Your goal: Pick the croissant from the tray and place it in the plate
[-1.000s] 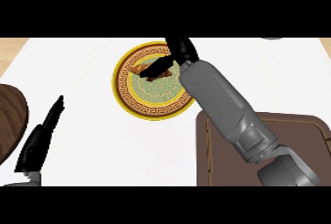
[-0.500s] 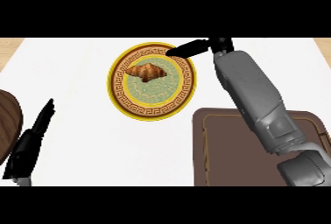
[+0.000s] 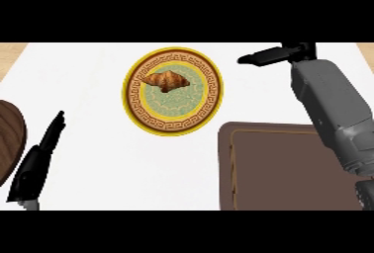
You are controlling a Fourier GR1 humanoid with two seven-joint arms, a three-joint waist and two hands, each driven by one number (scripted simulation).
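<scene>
We see croissant [image 3: 165, 80] lying on plate [image 3: 207, 111], in far-left part of its green centre, free of either hand. Plate is gold-rimmed, mid-counter, far from us. Brown tray [image 3: 281, 168] sits near right, just right of plate's near edge. Our right hand [image 3: 276, 55] hangs far right of plate, fingers straight, pointing left, nothing held. Our left hand [image 3: 40, 160] rests near left, fingers straight, pressed together, pointing far. Dark wooden board [image 3: 9, 141] at left edge.
</scene>
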